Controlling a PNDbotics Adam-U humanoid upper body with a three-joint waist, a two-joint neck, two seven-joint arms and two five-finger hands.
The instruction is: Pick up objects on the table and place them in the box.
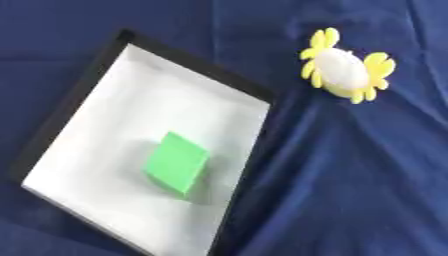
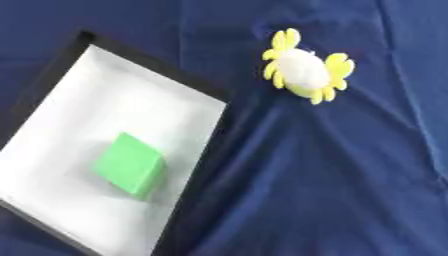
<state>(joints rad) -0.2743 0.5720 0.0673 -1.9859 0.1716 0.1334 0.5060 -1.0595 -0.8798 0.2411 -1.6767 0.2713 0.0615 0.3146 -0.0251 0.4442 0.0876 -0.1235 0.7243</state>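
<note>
Blue cloth (image 1: pixel 350 175) covers the worktop. Box (image 1: pixel 61 120), black-rimmed, white inside, lies askew at left, holding a green block (image 1: pixel 178 162) flat on its floor, presumably already delivered. Toy (image 1: pixel 343 67), white and yellow, sits outside, well apart, awaiting pickup. Neither hand shows, so their state is unknown.

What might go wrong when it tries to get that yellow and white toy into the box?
The yellow and white toy looks rounded with small petal-like edges, so fingers might slip or catch only an edge. It lies on wrinkled blue cloth, which could bunch up. The green block already sits mid-box, so the toy may land on it.
</note>
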